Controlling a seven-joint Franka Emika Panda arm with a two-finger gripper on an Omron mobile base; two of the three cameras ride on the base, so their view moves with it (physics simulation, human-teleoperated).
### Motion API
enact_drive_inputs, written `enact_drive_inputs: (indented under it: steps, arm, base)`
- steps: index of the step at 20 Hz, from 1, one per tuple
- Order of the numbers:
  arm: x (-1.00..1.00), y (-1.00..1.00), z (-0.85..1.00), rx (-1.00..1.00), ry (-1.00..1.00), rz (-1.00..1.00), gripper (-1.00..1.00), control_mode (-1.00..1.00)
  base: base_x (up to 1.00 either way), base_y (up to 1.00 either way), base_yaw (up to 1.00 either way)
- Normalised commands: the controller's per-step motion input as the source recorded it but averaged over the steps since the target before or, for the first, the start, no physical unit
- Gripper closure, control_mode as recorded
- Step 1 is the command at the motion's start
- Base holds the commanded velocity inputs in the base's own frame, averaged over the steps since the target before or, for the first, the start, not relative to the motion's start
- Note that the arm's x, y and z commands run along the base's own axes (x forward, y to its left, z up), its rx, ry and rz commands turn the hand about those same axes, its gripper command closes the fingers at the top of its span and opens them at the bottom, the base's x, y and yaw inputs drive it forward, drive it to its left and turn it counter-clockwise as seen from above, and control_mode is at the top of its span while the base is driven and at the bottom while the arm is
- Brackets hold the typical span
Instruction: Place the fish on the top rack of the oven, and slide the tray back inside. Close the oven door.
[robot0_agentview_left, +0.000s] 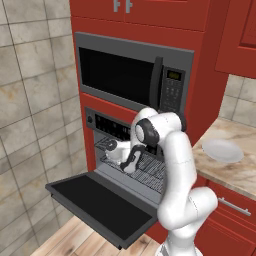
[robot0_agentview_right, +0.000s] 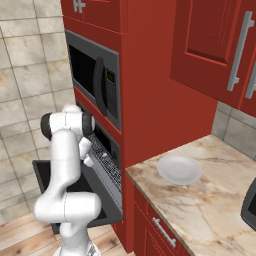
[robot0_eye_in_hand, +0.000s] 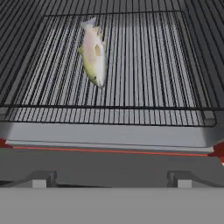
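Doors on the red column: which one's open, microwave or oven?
The oven door. It hangs flat, folded down below the wire racks, while the microwave above keeps its dark glass door flush and closed.

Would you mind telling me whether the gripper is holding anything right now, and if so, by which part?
Nothing is held. The fish lies free on the top rack, and the gripper is open.

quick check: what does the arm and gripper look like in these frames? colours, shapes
Glossy white arm built of rounded tubular links, with dark grey bands and caps at the joints. The gripper is a white hand with dark, near-black fingers; in the hand view its tips are small grey blocks. No cables visible.
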Motion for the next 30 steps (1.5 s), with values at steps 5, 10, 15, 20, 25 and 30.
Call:
enact_drive_inputs:
  steps: [5,10,15,20,25,30]
  arm:
    - [-0.85,0.37,0.73,0.00,-0.24,0.00,-1.00,-1.00]
    - [-1.00,0.16,0.55,0.05,-0.29,0.00,-1.00,-1.00]
    - [-1.00,0.36,0.21,0.03,-0.23,-0.02,-1.00,-1.00]
    - [-1.00,0.44,0.22,0.01,-0.23,-0.05,-1.00,-1.00]
    - [-1.00,0.56,0.01,0.07,-0.11,-0.10,-1.00,-1.00]
    - [-1.00,0.60,0.00,0.15,-0.04,-0.17,-1.00,-1.00]
  base:
    - [0.00,0.00,0.00]
    - [0.00,0.00,0.00]
    - [0.00,0.00,0.00]
    - [0.00,0.00,0.00]
    - [0.00,0.00,0.00]
    - [0.00,0.00,0.00]
